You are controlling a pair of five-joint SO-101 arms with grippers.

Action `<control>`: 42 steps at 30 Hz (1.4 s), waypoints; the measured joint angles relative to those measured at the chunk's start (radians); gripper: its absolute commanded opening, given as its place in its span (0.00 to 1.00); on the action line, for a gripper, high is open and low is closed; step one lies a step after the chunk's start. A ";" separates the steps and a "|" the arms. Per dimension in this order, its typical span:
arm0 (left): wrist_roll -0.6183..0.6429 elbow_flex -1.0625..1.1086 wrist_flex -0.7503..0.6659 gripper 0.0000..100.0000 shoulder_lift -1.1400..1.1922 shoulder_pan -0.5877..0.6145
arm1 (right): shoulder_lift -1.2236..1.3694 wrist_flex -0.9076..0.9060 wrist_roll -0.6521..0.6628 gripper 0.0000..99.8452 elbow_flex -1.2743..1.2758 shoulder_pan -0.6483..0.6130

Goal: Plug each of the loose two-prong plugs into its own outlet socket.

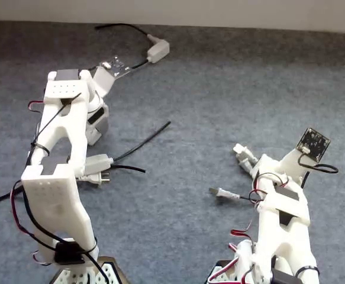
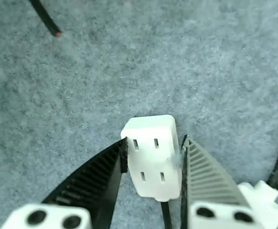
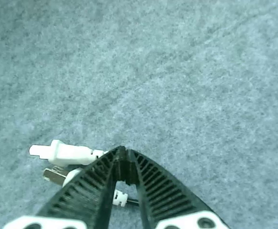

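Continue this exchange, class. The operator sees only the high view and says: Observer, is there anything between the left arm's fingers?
Observer: Yes. In the left wrist view a white outlet block sits between the fingers of the left gripper, which touch its sides.
Operator: Are its sockets free?
Observer: Its face shows two pairs of slots, all empty.
Operator: And the right arm?
Observer: The fingers of the right gripper are shut at the tips, and a white plug lies on the carpet just beside them.
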State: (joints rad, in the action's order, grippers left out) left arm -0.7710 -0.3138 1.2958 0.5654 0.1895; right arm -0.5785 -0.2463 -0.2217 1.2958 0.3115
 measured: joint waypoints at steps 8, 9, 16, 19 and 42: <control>0.000 0.132 -0.127 0.19 -0.012 0.017 | 0.000 0.000 0.000 0.01 0.000 0.000; 0.000 0.138 -0.132 0.18 -0.012 0.017 | 0.000 0.000 0.000 0.01 0.000 0.000; 0.000 0.143 -0.137 0.02 -0.023 0.017 | 0.000 0.000 0.000 0.01 0.000 0.000; 0.000 0.138 -0.112 0.01 -0.055 0.015 | 0.000 0.000 0.000 0.01 0.000 0.000; 0.585 0.008 0.219 0.02 -0.325 -0.641 | 0.000 0.000 0.000 0.01 0.000 0.040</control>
State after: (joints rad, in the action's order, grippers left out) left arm -0.1864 -0.3061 1.5152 0.2401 -0.4519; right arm -0.5785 -0.2463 -0.2217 1.2958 0.3514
